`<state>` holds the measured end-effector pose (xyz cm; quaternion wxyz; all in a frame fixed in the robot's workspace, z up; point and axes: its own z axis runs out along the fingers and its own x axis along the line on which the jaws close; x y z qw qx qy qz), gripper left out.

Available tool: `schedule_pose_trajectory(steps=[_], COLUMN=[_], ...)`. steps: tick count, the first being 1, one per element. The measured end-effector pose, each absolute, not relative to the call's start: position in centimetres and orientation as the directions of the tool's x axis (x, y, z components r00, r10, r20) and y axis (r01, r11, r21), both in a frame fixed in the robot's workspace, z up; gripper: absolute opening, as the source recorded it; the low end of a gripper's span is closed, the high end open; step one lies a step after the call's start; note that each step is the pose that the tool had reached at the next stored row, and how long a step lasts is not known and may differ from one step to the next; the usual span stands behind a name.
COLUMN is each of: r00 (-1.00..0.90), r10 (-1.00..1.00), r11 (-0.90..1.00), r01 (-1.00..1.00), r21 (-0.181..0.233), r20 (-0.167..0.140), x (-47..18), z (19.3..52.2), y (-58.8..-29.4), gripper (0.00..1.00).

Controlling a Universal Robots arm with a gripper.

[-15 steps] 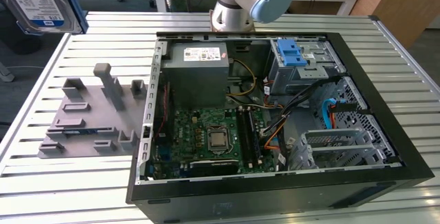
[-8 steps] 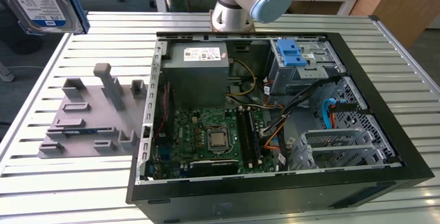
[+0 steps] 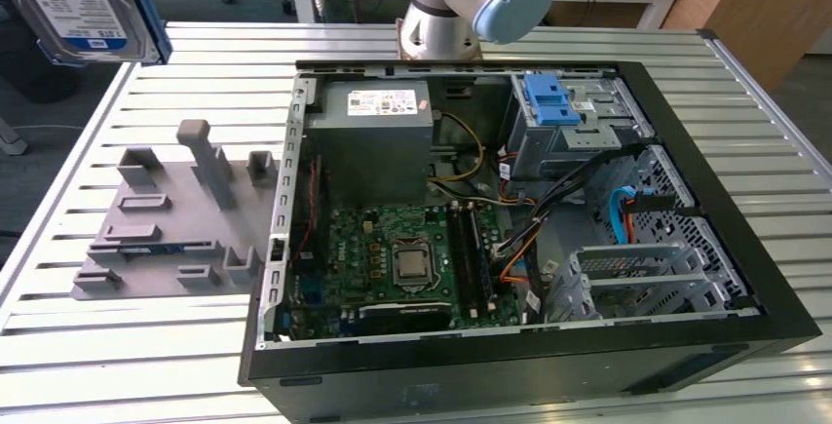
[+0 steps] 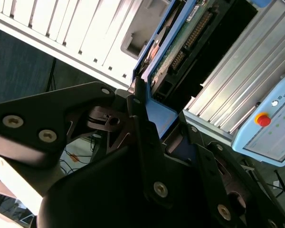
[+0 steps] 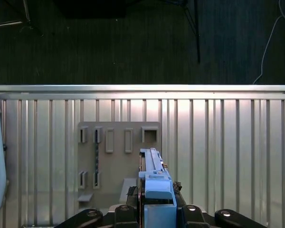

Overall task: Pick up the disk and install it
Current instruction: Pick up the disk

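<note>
1. While your gripper (image 5: 156, 210) is clamped on the disk (image 5: 153, 173), it hangs edge-on over the grey fixture plate (image 5: 115, 164) on the slatted table (image 5: 228, 142).
2. You see the fingers (image 4: 142, 137) pinching what looks like its blue rail end in the second wrist view.
3. Exterior view's left: disk held high, well apart from the open computer case (image 3: 520, 377).

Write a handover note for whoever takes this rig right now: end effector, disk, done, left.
End effector: shut on the disk, a flat silver-metal hard drive with a blue-and-white label and blue side rails, gripped edge-on.
Disk: held in the air at the exterior view's left, off the slatted metal table, with the grey plastic fixture plate below it; apart from the open black computer case.
Done: pick-up.
Left: install; disk not yet in the case.
</note>
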<state>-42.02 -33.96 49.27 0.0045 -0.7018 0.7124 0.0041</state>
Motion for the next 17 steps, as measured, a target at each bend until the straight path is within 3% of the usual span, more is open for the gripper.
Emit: schedule_pose_trajectory(steps=[17], r00=[-0.015], r10=[-1.0], r11=[0.015], r01=[-1.0], r21=[0.0], r20=[-0.012], x=[-41.57], z=[49.26], y=[-33.96], gripper=[0.36])
